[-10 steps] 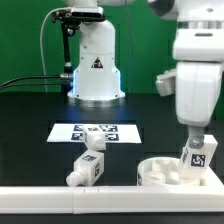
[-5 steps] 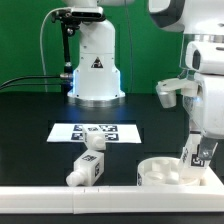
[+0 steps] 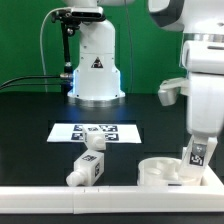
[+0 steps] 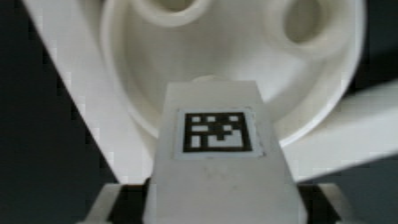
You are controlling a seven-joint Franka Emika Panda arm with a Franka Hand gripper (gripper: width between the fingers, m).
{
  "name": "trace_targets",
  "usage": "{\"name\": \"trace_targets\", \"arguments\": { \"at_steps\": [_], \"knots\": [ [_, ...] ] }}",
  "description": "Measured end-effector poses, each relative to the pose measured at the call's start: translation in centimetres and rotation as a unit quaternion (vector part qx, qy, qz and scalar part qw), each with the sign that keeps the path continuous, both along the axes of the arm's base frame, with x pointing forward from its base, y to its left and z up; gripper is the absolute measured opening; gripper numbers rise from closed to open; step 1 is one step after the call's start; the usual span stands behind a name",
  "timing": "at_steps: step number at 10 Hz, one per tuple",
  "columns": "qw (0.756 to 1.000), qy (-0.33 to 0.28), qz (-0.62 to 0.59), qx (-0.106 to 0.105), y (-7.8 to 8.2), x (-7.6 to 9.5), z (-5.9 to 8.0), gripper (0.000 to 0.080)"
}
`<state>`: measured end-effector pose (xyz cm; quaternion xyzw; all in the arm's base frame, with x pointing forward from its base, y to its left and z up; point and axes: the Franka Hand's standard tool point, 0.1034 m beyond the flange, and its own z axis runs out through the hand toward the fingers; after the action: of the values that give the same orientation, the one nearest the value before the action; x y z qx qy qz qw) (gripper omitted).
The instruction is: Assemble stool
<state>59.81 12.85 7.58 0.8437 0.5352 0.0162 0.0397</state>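
The round white stool seat (image 3: 165, 171) lies on the black table at the exterior view's front right. My gripper (image 3: 197, 146) is shut on a white tagged leg (image 3: 197, 155) and holds it upright over the seat's right side, its lower end at the seat. In the wrist view the leg (image 4: 217, 150) fills the middle, its tag facing the camera, with the seat's recessed underside (image 4: 267, 50) behind it. My fingers (image 4: 125, 205) press both sides of the leg. Two more tagged legs (image 3: 88, 168) (image 3: 92, 141) lie on the table left of the seat.
The marker board (image 3: 95, 130) lies flat at mid-table. The robot's white base (image 3: 96, 70) stands behind it. A white rail (image 3: 60, 194) runs along the table's front edge.
My arm has come down slightly and the held leg has stayed over the seat's right side. The loose legs have not moved.
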Motion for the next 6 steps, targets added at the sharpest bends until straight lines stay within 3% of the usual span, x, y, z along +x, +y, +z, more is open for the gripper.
{"name": "trace_targets", "arguments": {
  "at_steps": [1,3,6],
  "knots": [
    [0.996,0.009,-0.085,-0.001,0.0,0.5,0.5,0.0334],
    [0.963,0.038,-0.267,0.010,-0.9,0.8,0.8,0.0334],
    [0.930,0.039,-0.365,0.008,-1.5,0.8,0.6,0.0334]
  ]
}}
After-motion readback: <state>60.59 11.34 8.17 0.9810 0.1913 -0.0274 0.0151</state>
